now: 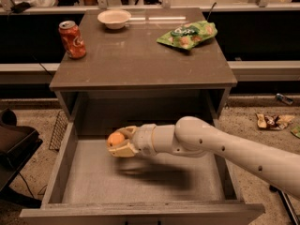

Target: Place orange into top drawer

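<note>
The top drawer (56, 172) is pulled wide open below the cabinet top, with a pale grey floor and low side walls. My gripper (117, 143) reaches in from the right on a white arm and is shut on the orange (115, 139), a small round fruit between the tan fingers. It holds the orange just above the drawer floor, left of centre and toward the back.
On the cabinet top (140, 60) stand an orange-red soda can (72, 39) at the left, a white bowl (114, 18) at the back and a green chip bag (187, 34) at the right. A dark chair (14, 149) is at the left.
</note>
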You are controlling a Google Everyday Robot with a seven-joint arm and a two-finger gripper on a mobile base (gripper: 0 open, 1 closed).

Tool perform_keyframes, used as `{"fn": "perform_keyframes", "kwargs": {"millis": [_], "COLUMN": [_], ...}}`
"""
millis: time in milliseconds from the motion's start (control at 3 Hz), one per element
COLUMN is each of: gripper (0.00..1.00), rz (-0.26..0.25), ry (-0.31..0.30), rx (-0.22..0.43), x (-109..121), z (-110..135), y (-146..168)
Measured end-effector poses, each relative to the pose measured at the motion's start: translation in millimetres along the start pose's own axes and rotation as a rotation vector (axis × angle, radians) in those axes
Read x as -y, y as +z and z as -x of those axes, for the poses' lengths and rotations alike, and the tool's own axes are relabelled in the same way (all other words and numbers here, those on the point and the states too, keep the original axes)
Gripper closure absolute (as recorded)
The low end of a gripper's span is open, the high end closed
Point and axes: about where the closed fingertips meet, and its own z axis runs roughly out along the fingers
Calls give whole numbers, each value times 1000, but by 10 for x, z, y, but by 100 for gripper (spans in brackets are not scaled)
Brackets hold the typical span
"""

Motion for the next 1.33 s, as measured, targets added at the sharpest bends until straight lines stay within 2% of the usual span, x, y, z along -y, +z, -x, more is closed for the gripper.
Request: {"fn": "perform_keyframes", "kwargs": {"millis": [333, 667, 1000, 1333], "gripper": [100, 82, 59, 28], "rz": [17, 20, 23, 28], "ry": [-15, -16, -16, -17], "rx": [-43, -44, -43, -43], "x": [-74, -85, -96, -113], "z": [-348, -349, -344, -338], "y": [207, 222, 234, 252]}}
